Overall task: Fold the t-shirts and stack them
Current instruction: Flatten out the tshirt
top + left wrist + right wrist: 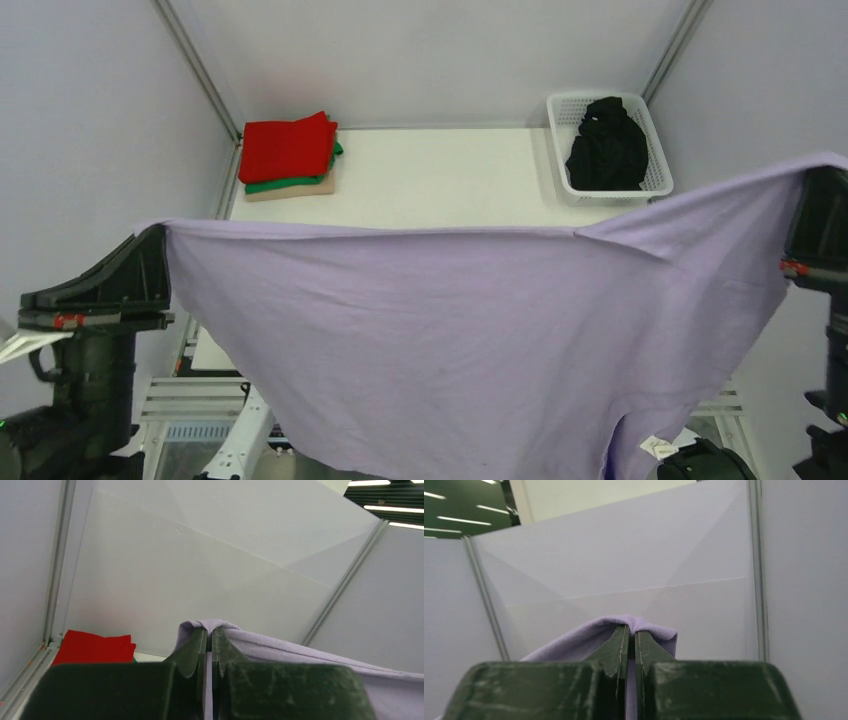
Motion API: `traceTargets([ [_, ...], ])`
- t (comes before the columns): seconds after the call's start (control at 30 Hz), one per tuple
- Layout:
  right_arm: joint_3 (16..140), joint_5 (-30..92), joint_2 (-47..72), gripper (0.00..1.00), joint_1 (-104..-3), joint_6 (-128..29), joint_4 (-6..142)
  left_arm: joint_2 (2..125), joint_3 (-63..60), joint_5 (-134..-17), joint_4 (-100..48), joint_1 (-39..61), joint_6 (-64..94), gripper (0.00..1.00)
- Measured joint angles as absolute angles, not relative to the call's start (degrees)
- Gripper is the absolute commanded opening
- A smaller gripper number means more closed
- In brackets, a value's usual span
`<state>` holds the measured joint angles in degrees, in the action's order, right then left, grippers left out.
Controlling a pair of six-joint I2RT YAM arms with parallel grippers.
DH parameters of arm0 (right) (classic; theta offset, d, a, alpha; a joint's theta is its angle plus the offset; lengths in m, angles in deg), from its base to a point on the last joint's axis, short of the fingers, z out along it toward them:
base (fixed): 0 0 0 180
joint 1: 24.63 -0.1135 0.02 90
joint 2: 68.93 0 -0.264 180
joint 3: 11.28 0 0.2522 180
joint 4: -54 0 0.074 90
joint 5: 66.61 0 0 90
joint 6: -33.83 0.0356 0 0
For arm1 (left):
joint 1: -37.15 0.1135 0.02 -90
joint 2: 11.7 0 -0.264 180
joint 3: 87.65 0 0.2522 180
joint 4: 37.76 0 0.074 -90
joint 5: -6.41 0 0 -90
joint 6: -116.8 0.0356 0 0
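Observation:
A large lavender t-shirt (470, 340) hangs stretched in the air between my two grippers, high above the table. My left gripper (160, 235) is shut on its left corner; in the left wrist view the cloth (300, 652) is pinched between the jaws of that gripper (210, 632). My right gripper (812, 175) is shut on its right corner, and the right wrist view shows the cloth (574, 642) folded over that gripper's tips (629, 630). A folded stack with a red t-shirt (288, 146) on top, green and beige under it, lies at the table's back left. A black t-shirt (607, 146) lies in the basket.
A white lattice basket (655, 135) stands at the back right of the white table (440, 175). Grey panel walls enclose the table on three sides. The hanging shirt hides the near half of the table and both arm bases.

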<state>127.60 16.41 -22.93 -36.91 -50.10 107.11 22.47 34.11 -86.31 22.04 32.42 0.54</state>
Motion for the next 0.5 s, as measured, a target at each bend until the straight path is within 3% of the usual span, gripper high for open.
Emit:
traceTargets([
  [0.3, 101.15, 8.52, -20.22, 0.05, -36.88, -54.21, 98.87, 30.47, 10.31, -89.02, 11.79, 32.42, 0.51, 0.00],
  [0.5, 81.04, 4.74, -10.87, 0.05, -36.88, -54.52, 87.11, 50.73, -4.42, -96.45, 3.93, 32.42, 0.58, 0.00],
])
